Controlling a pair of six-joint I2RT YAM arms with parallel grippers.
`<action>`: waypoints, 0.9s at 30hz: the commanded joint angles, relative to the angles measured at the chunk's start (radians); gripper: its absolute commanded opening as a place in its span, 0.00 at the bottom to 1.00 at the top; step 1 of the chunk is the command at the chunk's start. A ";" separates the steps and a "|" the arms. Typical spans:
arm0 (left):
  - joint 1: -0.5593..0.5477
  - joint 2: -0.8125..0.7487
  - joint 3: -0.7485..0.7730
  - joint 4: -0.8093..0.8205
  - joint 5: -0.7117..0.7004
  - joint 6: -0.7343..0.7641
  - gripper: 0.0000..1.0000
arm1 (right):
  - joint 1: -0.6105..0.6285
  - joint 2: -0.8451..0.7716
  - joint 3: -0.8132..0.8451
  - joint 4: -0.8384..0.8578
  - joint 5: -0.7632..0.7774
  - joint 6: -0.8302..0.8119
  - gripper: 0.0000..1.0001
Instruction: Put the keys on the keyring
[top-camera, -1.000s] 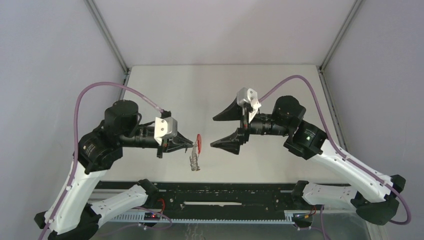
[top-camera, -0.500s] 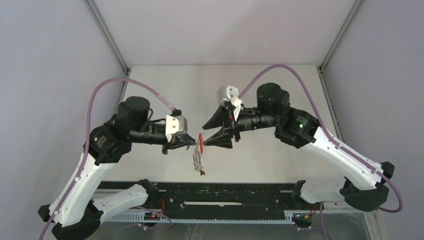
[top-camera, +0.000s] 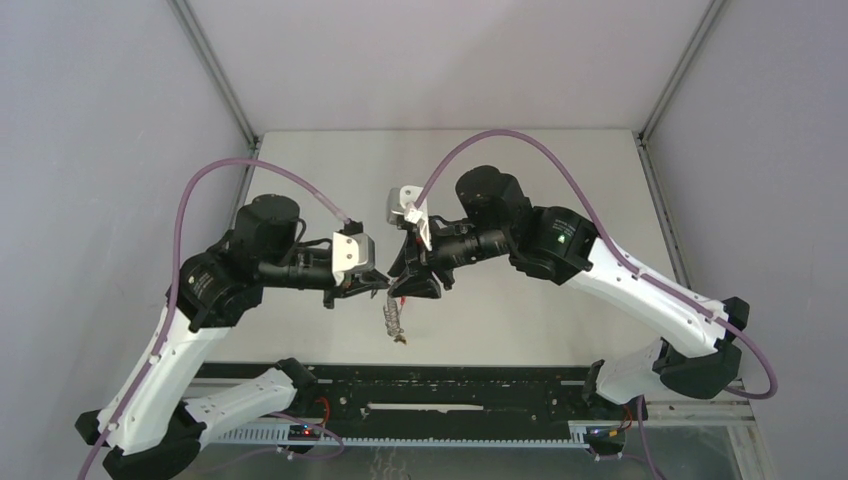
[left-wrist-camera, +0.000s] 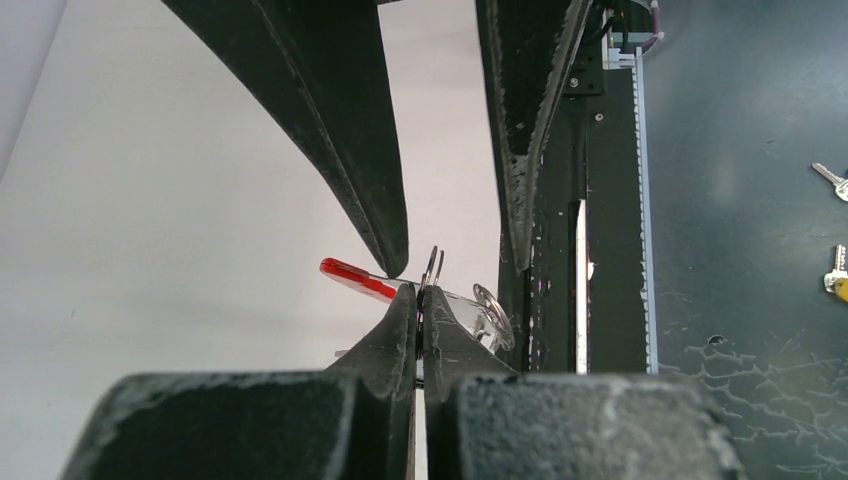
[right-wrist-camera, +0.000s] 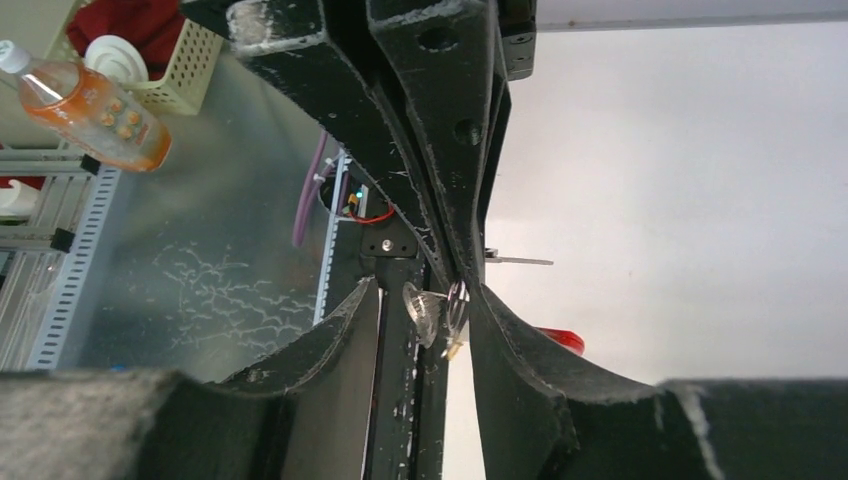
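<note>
Jaws of the left gripper (left-wrist-camera: 416, 292) pinch a wire ring (left-wrist-camera: 434, 266) of the keyring (left-wrist-camera: 355, 280), holding it above the desk (left-wrist-camera: 150, 200) so the bunch hangs free. Those of the right gripper (left-wrist-camera: 457, 264) stand spread either side of it, probably to steady it for threading.

1. Left arm (top-camera: 185, 310): rises from its base at the near left, elbow bent, forearm reaching rightward toward the midline between the two bases.
2. Left tool (top-camera: 380, 288): points right and roughly level; its two fingers (left-wrist-camera: 392, 335) are pressed together at the tips.
3. Right arm (top-camera: 640, 290): rises from its base at the near right, upper link sloping up and leftward, forearm extended left.
4. Right tool (top-camera: 405, 284): points left and slightly downward, meeting the left tool tip to tip; its fingers (left-wrist-camera: 345, 150) stand apart, one on either side of the left tool's tip.
</note>
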 joint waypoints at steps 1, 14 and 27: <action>0.005 -0.022 -0.009 0.021 -0.004 0.021 0.00 | 0.020 0.005 0.066 -0.046 0.060 -0.031 0.45; 0.004 -0.031 0.000 0.010 0.007 0.027 0.00 | 0.027 0.046 0.104 -0.072 0.083 -0.028 0.36; 0.002 -0.041 0.004 0.004 0.014 0.035 0.00 | 0.021 0.076 0.120 -0.074 0.069 -0.021 0.08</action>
